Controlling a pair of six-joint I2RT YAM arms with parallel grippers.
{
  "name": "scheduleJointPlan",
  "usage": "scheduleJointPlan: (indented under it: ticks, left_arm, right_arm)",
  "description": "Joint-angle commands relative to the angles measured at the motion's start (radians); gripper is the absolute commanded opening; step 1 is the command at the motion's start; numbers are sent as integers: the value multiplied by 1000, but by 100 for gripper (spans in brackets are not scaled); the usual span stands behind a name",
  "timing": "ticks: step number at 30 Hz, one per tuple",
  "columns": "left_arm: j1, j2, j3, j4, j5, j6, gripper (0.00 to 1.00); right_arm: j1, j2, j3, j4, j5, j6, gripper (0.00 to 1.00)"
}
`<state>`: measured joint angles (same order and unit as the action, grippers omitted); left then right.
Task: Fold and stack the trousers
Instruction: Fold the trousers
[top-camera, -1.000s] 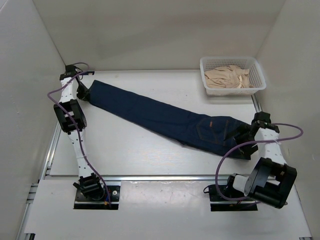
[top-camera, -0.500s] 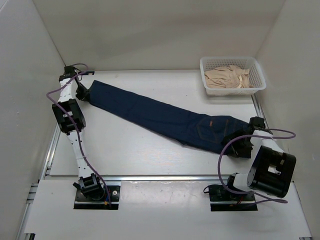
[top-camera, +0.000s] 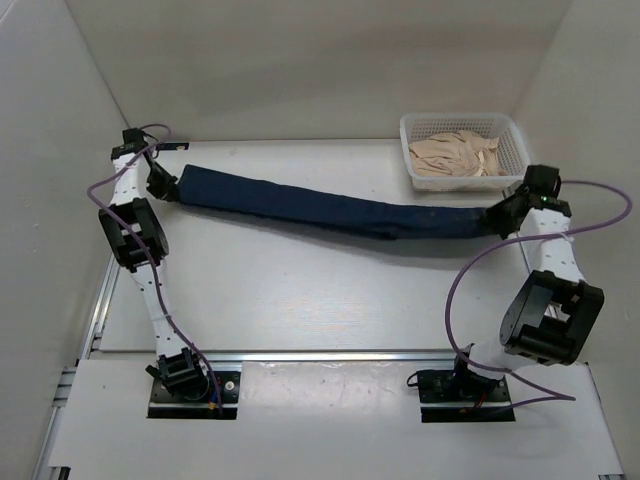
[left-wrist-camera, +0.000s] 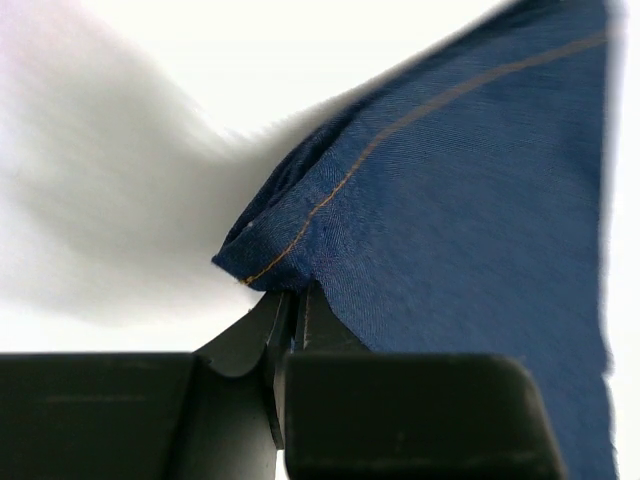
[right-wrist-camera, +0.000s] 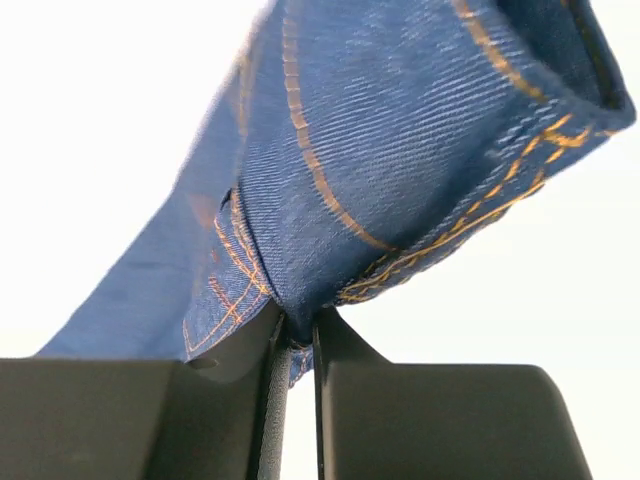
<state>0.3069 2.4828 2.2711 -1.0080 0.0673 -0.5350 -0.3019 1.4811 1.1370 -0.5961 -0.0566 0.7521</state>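
Dark navy trousers (top-camera: 320, 208) stretch as a long, slightly sagging band across the far half of the table (top-camera: 300, 290), seemingly held just above it. The left fingers (left-wrist-camera: 245, 345) pinch a hem corner at far left; the right fingers (right-wrist-camera: 235, 345) pinch a stitched edge at right, near a white basket (top-camera: 470, 182).

From above, your left end effector (top-camera: 172, 188) and right end effector (top-camera: 493, 220) are each closed on an end of the trousers. Both wrist views cut the trousers (left-wrist-camera: 480, 220) off at the edges, and behind them is white blur.
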Motion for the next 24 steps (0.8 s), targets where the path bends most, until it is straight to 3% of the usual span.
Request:
scheduleJointPlan:
  ticks: [1,6,12,14,15,16,17,18,19,24]
  left_arm:
    - [46,-214,61,20,-11,-3,10]
    - [55,-321,-126,20,-35,-3,10]
    - [64,-444,-496,65,-119,-14,10]
    - [83,-464,-589,75,-119,-14,16]
    - [83,-464,-604,75,-119,1,26]
    - [92,-464,-613,75,-119,1,39]
    - [101,-455,-624,75,-100,16,52]
    - [101,-455,-624,75,-100,17,71]
    - [101,-467,-634,75,-100,17,76]
    - [124,-467,-634,75,-54,26,76]
  right_arm:
    - [-11,-21,125,-36,89,-33,0]
    - [-11,-84,8,-36,101,-7,0]
    - [-11,-192,-235,-94,158,62,1]
    - [-11,-220,-291,-105,158,76,26]
    - [-11,-229,-292,-114,158,76,45]
    - [-11,-243,-301,-114,158,64,79]
    - [-11,-243,-286,-114,158,64,87]
    - [0,-255,-275,-128,158,38,93]
    - [0,-269,-261,-128,158,29,93]
    - [20,-338,-158,-151,158,-19,94]
